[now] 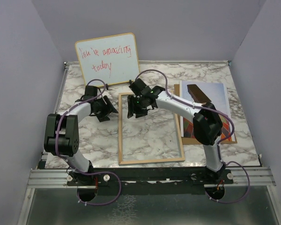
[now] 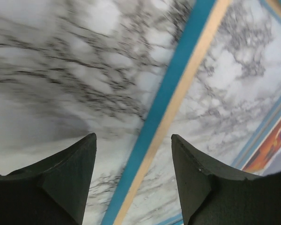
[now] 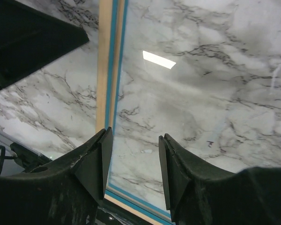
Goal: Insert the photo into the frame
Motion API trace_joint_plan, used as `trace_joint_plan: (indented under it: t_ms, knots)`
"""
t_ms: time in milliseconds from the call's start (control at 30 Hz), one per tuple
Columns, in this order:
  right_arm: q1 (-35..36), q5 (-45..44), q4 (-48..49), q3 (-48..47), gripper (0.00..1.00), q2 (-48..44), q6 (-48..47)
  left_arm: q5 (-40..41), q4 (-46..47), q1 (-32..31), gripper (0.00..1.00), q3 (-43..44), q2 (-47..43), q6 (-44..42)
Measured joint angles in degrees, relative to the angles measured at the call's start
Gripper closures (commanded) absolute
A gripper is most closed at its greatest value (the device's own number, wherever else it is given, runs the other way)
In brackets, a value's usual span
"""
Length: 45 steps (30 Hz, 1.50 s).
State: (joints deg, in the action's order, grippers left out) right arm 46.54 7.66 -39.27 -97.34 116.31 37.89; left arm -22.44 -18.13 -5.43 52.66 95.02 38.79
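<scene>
Top external: I see thin light-wood rectangular frame (image 1: pixel 151 161) flat on marble table (image 1: pixel 98 140), hot-air-balloon photo (image 1: pixel 215 96) just right of it. Left gripper (image 2: pixel 133 136) parted, empty, above left rail (image 2: pixel 164 108); right gripper (image 3: pixel 133 133) parted, empty, over pane (image 3: pixel 201 93) nearby.

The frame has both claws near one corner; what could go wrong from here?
The left gripper and right gripper, both open, crowd the frame's far corner; they might bump each other or shove its thin edge askew. The right arm's elbow hangs over the photo and might drag it off its brown board.
</scene>
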Motion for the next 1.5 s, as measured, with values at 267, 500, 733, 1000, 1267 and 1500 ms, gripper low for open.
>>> trace_joint_plan:
  t_ms: [267,500,733,1000,1267,1500]
  knots:
    - [6.9,-5.3,-4.4,-10.5,0.47,8.2,3.8,9.6,-5.1,9.7,0.33,0.2,-5.9,-0.3]
    - [10.1,-12.1,-10.6,-25.2,0.50,18.7,7.3,11.6,-7.1,10.8,0.33,0.2,-6.2,-1.1]
    - [11.0,-15.4,-15.0,-30.2,0.59,23.6,10.0,10.8,-7.5,13.3,0.33,-2.0,-7.9,-2.6]
    - [11.1,-16.2,-16.4,-31.1,0.61,24.8,10.1,5.8,-6.4,13.6,0.34,-10.1,-11.6,-2.8]
    - [11.1,-16.2,-16.5,-32.0,0.68,25.7,9.8,3.0,-4.2,13.7,0.34,-12.9,-13.7,-2.8]
    - [11.1,-16.1,-16.4,-32.2,0.87,26.1,9.2,-1.0,-3.3,13.7,0.35,-14.4,-14.3,-2.8]
